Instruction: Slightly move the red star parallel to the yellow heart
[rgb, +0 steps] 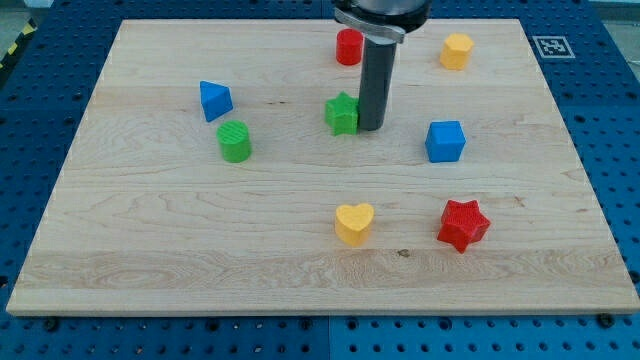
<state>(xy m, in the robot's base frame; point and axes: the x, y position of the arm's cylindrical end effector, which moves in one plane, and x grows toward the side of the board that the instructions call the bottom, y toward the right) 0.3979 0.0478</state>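
Note:
The red star (463, 224) lies near the view's bottom right of the wooden board. The yellow heart (354, 222) lies to its left at about the same height, a clear gap between them. My tip (370, 127) stands at the board's upper middle, right beside the green star (343, 113) on its right side, touching or nearly touching it. The tip is far above the red star and the yellow heart in the view.
A blue cube (445, 141) lies right of the tip, above the red star. A red cylinder (349, 47) and a yellow hexagon (456, 50) lie near the top edge. A blue triangle (215, 100) and a green cylinder (235, 141) lie at the left.

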